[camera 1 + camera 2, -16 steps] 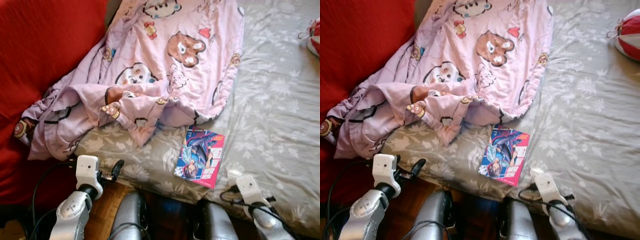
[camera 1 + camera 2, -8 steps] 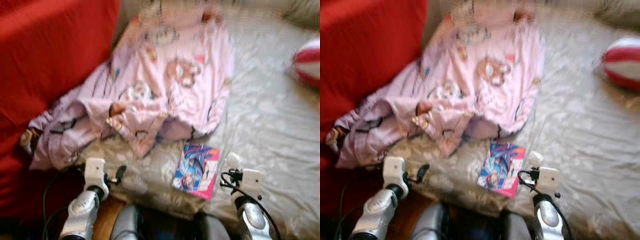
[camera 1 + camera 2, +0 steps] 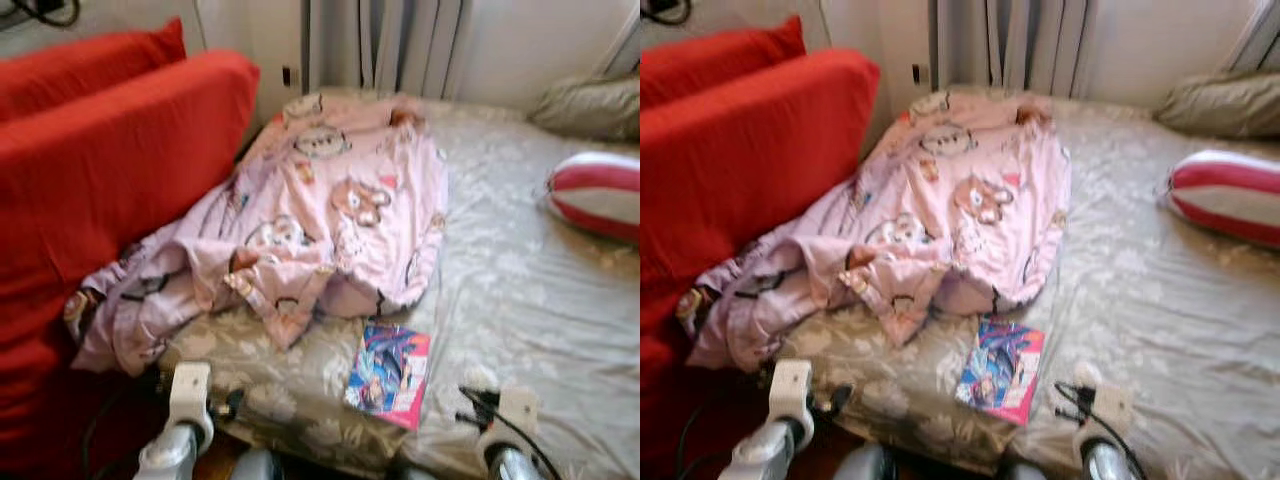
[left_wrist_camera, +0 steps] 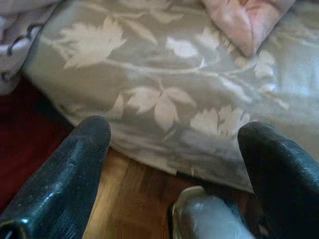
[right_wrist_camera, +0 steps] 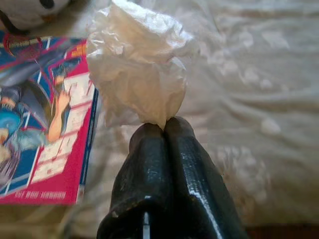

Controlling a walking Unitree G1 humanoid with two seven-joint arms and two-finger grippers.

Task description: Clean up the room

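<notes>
Crumpled white tissue paper [image 5: 137,67] pinched at its lower edge between the pressed-together black fingers of the right gripper [image 5: 164,130], held just above the grey leaf-patterned bedsheet [image 3: 520,300] near the bed's front edge. Just beside it, toward the robot's left, a glossy comic book with a pink-and-blue cover [image 3: 390,372], lying flat on the sheet and apart from the tissue. Behind the comic, a rumpled pink duvet printed with cartoon bears [image 3: 320,220], bunched over the left half of the bed and spilling down against a red sofa [image 3: 100,170] that stands alongside. Well apart on the far right, a red-and-white striped cushion [image 3: 595,195], with a grey pillow [image 3: 585,105] behind it near the wall and a pale curtain [image 3: 385,45] at the head of the bed. On the left, the left gripper [image 4: 174,149] with fingers spread wide and grasping nothing, hanging low before the drooping edge of the sheet, over a strip of wooden floor [image 4: 134,199] between sofa and bed.
</notes>
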